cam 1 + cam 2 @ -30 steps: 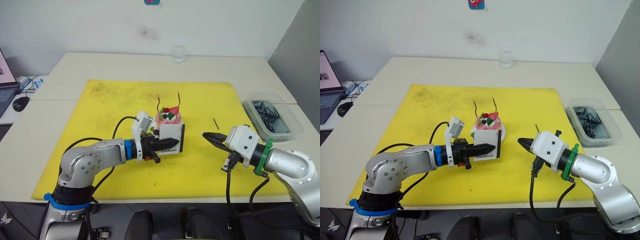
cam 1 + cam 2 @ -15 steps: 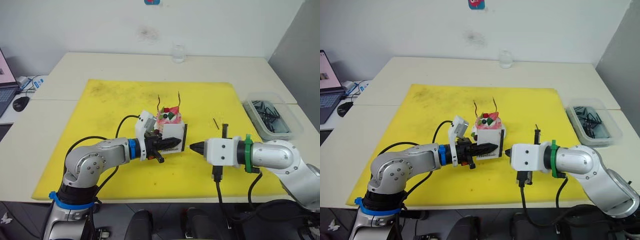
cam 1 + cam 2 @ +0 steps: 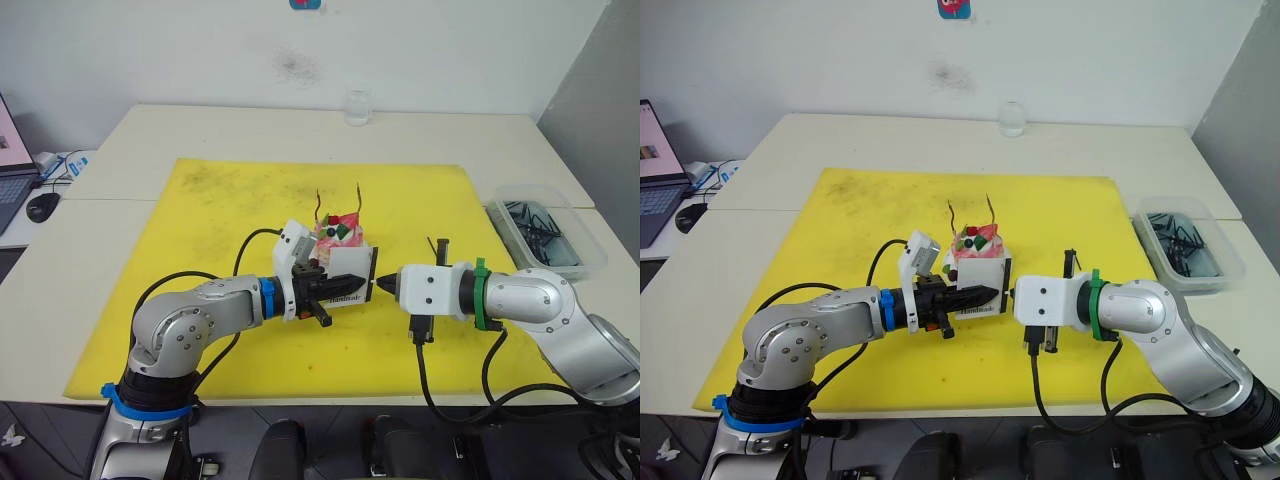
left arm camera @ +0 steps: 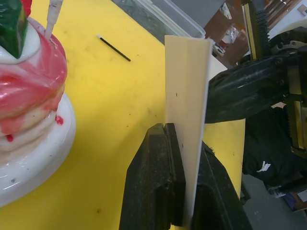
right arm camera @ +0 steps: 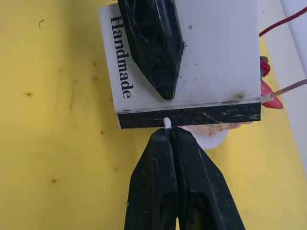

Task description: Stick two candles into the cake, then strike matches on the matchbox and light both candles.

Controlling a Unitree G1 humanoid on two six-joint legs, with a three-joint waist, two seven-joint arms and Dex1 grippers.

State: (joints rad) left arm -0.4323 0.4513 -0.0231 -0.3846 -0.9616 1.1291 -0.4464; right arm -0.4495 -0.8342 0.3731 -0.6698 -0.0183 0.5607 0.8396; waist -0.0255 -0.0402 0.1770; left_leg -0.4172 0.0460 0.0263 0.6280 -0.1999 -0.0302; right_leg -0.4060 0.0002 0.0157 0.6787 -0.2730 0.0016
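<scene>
Covering most of the cream table [image 3: 200, 135], the yellow mat [image 3: 210, 210] gave the job a bright ground against which thin sticks stood out. Near the table's right edge sat a clear plastic tub [image 3: 545, 238] of dark odds and ends, well apart from the work; a small glass [image 3: 356, 105] stood at the far edge.

Close to the mat's middle was the cake [image 3: 338, 235] on its white plate [image 4: 43, 158], with both candles [image 3: 357, 196] already standing in its top, so I judged the sticking-in done and the striking in hand.

Just in front of the cake, the left gripper [image 3: 338, 291] was clamped on the matchbox [image 3: 348, 276], holding it on edge so that its black striking strip [image 5: 189, 115] faced the other arm. That looked deliberate: a firm, upright surface to rub against.

The right gripper [image 5: 168, 136] had its fingers pinched shut on a match [image 5: 167, 123], whose pale head met the strip. Pinching so near the tip would keep the thin stick from bending.

A spare match [image 3: 431, 246] lay on the mat towards its right edge, presumably kept for the second candle.

From the head views the contact was too small to judge; the right wrist view showed the match head against the strip and the "Handmade" lettering. The left wrist view showed the box's thin edge between the left fingers [image 4: 158, 182], and the cake's drippy pink layers.
</scene>
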